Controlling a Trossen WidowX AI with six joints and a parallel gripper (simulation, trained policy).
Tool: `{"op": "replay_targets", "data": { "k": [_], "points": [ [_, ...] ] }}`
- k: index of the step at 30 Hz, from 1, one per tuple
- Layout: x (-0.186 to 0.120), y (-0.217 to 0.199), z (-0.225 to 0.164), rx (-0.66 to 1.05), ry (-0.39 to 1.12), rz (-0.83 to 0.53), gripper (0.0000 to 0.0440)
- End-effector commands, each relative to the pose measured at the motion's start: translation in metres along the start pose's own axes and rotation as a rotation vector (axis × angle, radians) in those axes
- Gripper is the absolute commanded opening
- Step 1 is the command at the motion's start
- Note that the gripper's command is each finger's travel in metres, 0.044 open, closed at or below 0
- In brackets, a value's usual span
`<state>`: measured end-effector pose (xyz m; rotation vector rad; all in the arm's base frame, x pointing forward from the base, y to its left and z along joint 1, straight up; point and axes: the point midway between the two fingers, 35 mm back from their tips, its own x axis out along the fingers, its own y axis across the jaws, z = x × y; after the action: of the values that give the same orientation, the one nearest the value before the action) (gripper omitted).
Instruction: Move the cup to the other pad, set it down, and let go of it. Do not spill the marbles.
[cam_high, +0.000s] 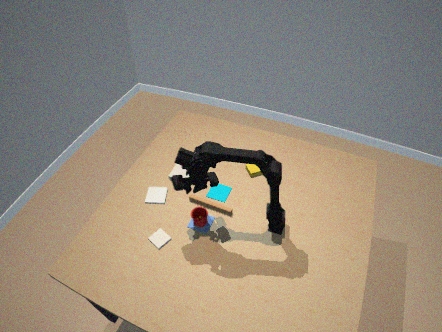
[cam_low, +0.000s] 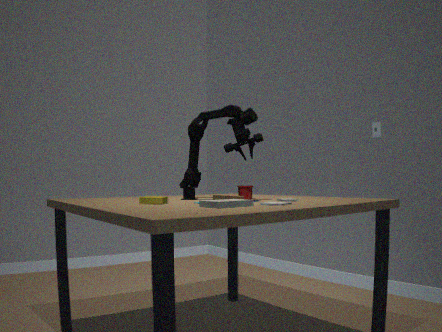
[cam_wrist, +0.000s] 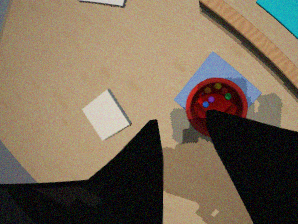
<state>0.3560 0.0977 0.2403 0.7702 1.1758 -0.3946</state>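
The red cup (cam_high: 199, 214) (cam_low: 245, 192) (cam_wrist: 220, 100) stands upright on the blue pad (cam_high: 204, 230) (cam_wrist: 210, 67). Several coloured marbles show inside it in the wrist view. The cyan pad (cam_high: 219, 193) (cam_wrist: 285, 15) lies bare on the other side of the wooden bar. My gripper (cam_high: 193, 189) (cam_low: 248, 158) (cam_wrist: 182, 122) is partly open and empty, pointing down high above the table. In the wrist view one fingertip overlaps the cup's near rim and the other is off to its left, with no contact; the fingertip hides part of the cup.
A low wooden bar (cam_high: 211, 205) (cam_wrist: 250, 37) lies between the two pads. White tiles (cam_high: 156, 195) (cam_high: 160, 238) (cam_wrist: 106, 115) lie to the left of the cup. A larger pale block (cam_high: 177, 172) (cam_low: 226, 203) is partly behind the arm. A yellow block (cam_high: 254, 170) (cam_low: 153, 200) lies near the arm.
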Motion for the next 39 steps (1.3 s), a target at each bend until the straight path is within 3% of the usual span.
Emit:
{"op": "replay_targets", "data": {
  "k": [1, 19, 39],
  "points": [
    [0.009, -0.008, -0.002, 0.017, 0.022, -0.063, 0.0137],
    [0.052, -0.043, -0.018, 0.048, 0.116, -0.326, 0.0154],
    [0.110, -0.072, -0.034, 0.049, 0.145, -0.463, 0.0181]
  ]
}}
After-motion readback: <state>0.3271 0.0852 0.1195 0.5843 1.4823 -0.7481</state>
